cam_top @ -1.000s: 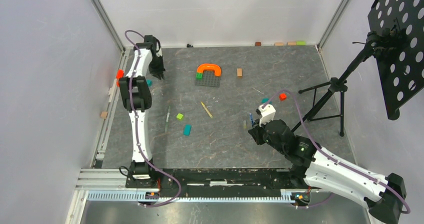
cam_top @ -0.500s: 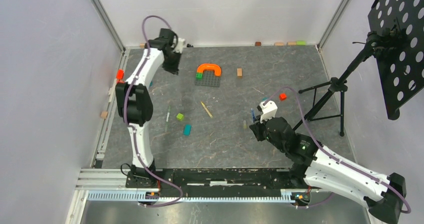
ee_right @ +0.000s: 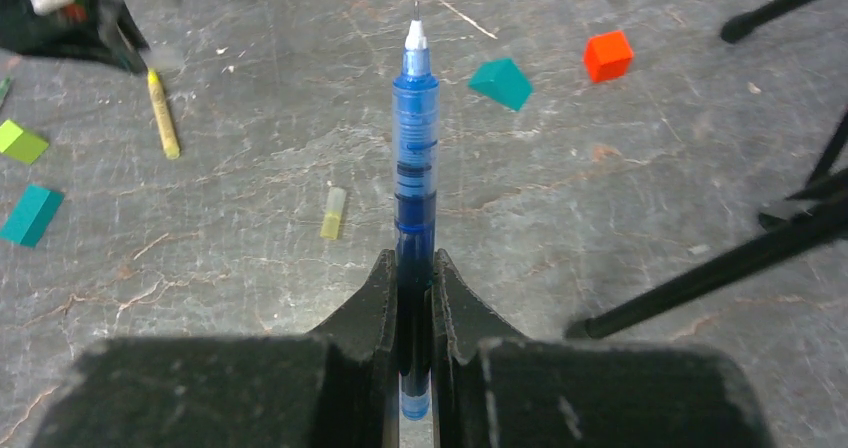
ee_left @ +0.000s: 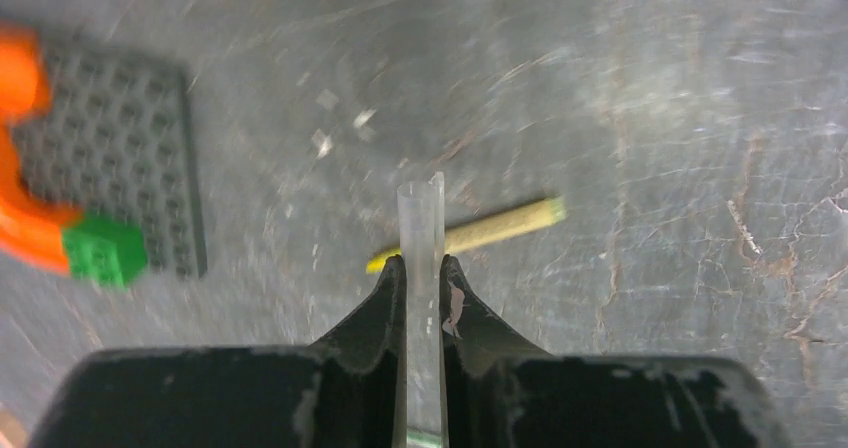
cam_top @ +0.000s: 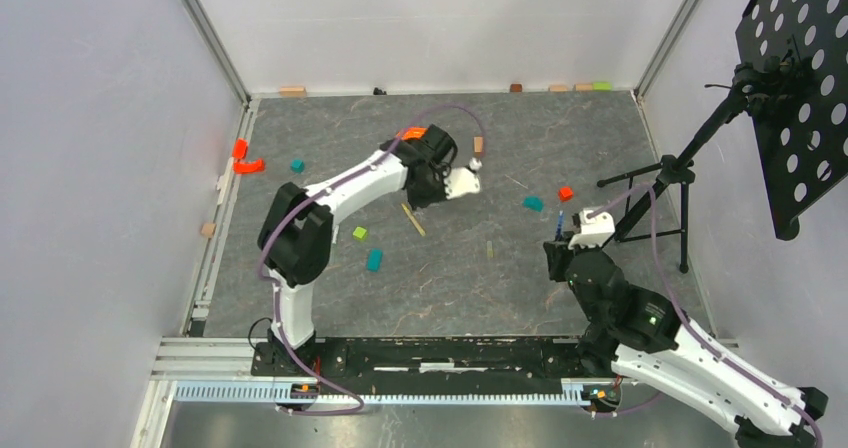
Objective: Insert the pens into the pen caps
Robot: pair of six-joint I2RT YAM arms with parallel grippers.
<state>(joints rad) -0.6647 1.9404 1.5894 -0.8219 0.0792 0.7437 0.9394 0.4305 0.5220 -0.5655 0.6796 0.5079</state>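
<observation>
Left wrist: left end effector (ee_left: 421,266) grips clear cap (ee_left: 421,213); right wrist: right end effector (ee_right: 413,261) grips blue pen (ee_right: 414,118).

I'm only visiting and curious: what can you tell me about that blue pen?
The blue pen is a slim, see-through plastic stick with darker bands and a white, needle-fine tip, uncapped. The right tool clamps its rear part, so it sticks straight out, raised over the grey table.

A translucent blue pen (ee_right: 414,158), nib bare, sits clamped in the right tool (ee_right: 410,265). The left tool (ee_left: 421,268) grips a clear tubular cap (ee_left: 420,223). A tan-yellow pen (ee_left: 490,228) lies flat.
</observation>
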